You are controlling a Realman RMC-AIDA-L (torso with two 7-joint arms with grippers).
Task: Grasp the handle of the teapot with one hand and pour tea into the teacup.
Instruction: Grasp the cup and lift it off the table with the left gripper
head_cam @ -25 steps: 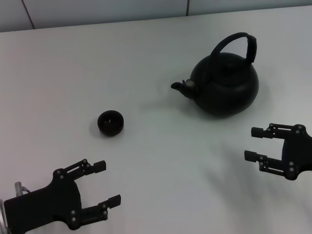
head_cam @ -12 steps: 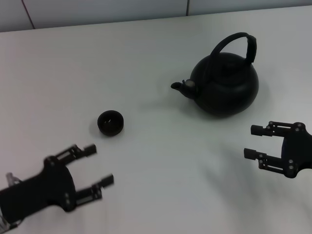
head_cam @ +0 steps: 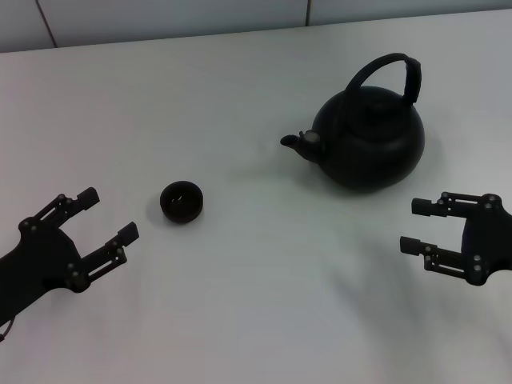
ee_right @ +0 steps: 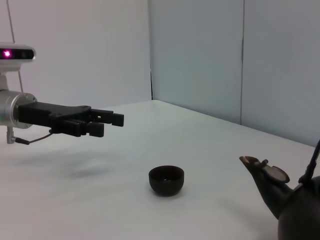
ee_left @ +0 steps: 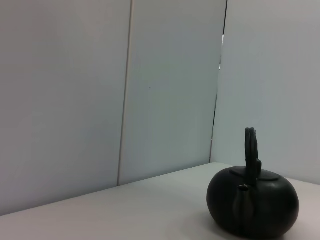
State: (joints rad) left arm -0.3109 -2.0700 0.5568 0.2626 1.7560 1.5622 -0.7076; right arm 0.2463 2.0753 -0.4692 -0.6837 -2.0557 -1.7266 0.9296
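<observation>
Teapot: we see the teapot (head_cam: 370, 142) standing upright on the white table (head_cam: 240, 304), its short spout (head_cam: 294, 142) pointing toward the teacup; we take the pot as our landmark.
Handle: the handle (head_cam: 390, 74) arches over the top of the teapot, and we see nothing gripping it.
Teacup: the teacup (head_cam: 182, 202) sits upright on the table, well apart from the teapot, on the spout's side and a little nearer the robot; in the right wrist view we find the same teacup (ee_right: 166, 180) between the spout and the left gripper.
Right gripper: the right gripper (head_cam: 418, 226) hangs near the teapot, on the robot's side of it and not touching it; we see its two fingers (head_cam: 428, 206) spread apart with nothing between them, pointing toward the cup's side.
Left gripper: the left gripper (head_cam: 108, 214) is well apart from the teapot, beyond the teacup and close beside it without touching; we see its fingers (head_cam: 80, 198) apart and holding nothing. In the right wrist view we see it raised above the table surface.
Left wrist view: we see the teapot (ee_left: 253, 208) from the spout end, with wall panels (ee_left: 100, 90) behind it.
</observation>
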